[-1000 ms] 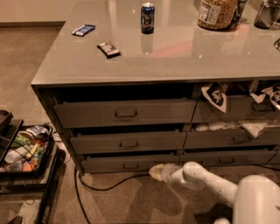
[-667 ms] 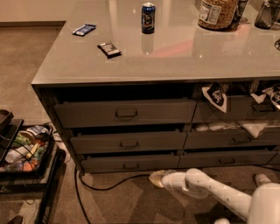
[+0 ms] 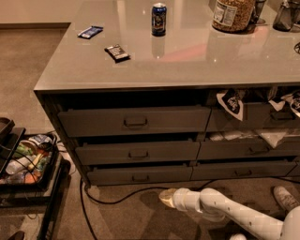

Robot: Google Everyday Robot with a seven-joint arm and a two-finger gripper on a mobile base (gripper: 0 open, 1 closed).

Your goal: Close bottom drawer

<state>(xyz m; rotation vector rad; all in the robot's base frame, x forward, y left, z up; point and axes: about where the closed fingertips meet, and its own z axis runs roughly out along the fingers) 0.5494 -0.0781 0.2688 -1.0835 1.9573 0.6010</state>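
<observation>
The bottom drawer is the lowest of three wide dark-grey fronts, with a small rectangular pull handle. It stands out only a little, about level with the fronts above it. My gripper is at the end of my white arm, low over the carpet. It is in front of the drawer and below its right end, apart from it.
A black cable runs across the carpet under the drawers. A cart with packets stands at the left. The right stack holds cloth and bags. A can, wrappers and a jar sit on the counter. A shoe is at the right.
My arm has drawn back, away from the bottom drawer front. The drawer front has not visibly moved.
</observation>
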